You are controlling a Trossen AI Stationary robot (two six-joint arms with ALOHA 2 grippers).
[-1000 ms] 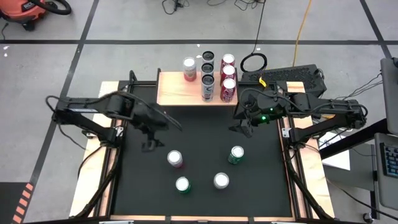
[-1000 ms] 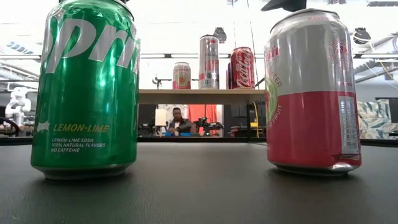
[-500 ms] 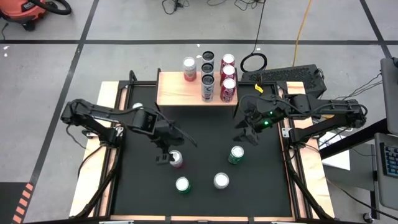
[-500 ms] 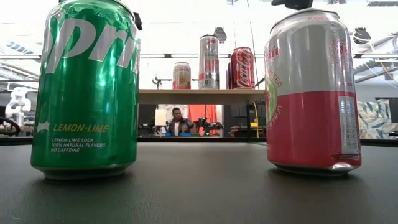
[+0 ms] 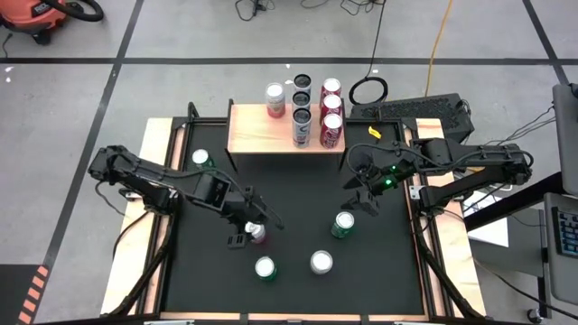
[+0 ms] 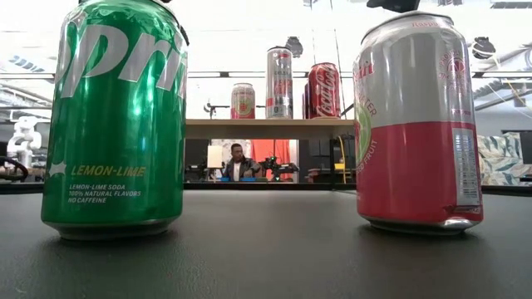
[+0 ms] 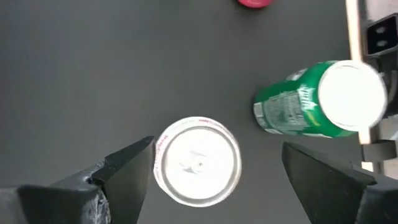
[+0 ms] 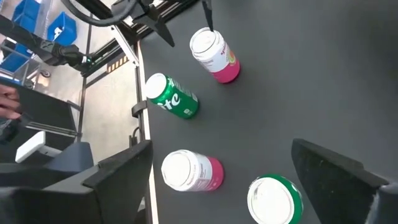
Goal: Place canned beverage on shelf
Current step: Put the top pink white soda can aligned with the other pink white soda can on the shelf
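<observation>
Hovering over pink can [image 5: 257, 232], left gripper [image 5: 246, 229] spread wide.

Black tabletop [image 5: 298, 194]; light natural-wood shelf [image 5: 257, 135]; green lemon-lime can [image 6: 116, 116]; silver-and-pink can [image 6: 416, 120]; red cola can [image 6: 322, 90].

We look down past our left gripper [image 7: 214, 177], its two dark fingers spread wide. Between them stands a can [image 7: 198, 161] with a silver top, nearer one finger [image 7: 127, 171]. A green can [image 7: 320, 99] stands beyond, and a red object [image 7: 254, 2] shows at the edge.
</observation>
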